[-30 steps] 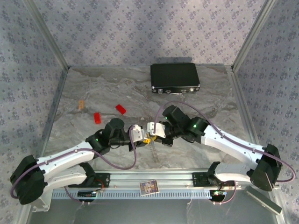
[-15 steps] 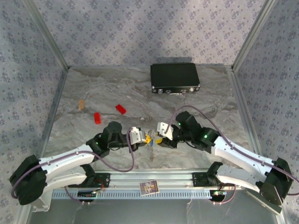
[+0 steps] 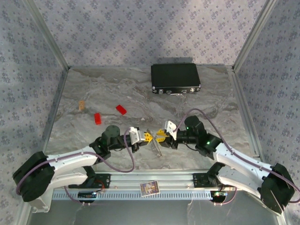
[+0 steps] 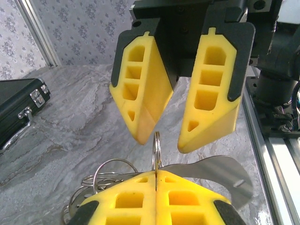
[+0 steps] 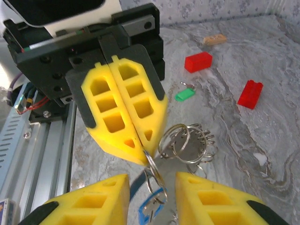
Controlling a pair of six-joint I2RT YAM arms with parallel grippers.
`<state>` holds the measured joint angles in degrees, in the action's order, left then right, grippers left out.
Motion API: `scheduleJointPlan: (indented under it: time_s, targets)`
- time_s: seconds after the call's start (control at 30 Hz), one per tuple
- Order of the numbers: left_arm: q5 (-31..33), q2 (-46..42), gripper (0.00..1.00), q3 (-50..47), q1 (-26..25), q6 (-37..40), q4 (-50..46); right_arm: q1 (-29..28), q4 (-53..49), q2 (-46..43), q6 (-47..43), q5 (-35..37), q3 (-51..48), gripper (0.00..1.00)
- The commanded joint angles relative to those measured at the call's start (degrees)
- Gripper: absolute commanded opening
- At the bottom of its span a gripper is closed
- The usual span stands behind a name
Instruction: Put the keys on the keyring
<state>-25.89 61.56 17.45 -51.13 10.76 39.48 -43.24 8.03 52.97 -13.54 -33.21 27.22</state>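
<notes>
At six o'clock on the tabletop, the left hand is clamped shut on the keyring, while the right hand stands open around one loop. The green key lies at the keyring's nine o'clock, the blue key at seven.

black case, red blocks, tan block
</notes>
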Motion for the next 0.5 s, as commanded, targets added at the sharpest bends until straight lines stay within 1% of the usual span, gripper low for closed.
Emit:
scheduleJointPlan:
  time_s: [0.0, 0.2, 0.47]
  targets:
    - [-0.8, 0.2, 0.0, 0.3, -0.2, -1.4, 5.6, 0.3, 4.2, 0.8, 2.2, -2.6, -0.6, 0.32]
    - [-1.4, 0.1, 0.0, 0.5, -0.2, -1.4, 5.2, 0.2, 4.0, 1.4, 1.9, -2.4, -0.2, 0.3]
    - [-1.5, -0.2, 0.0, 0.6, -0.2, -0.9, 4.4, 1.3, -2.1, -2.2, -0.7, -1.1, 0.8, 0.29]
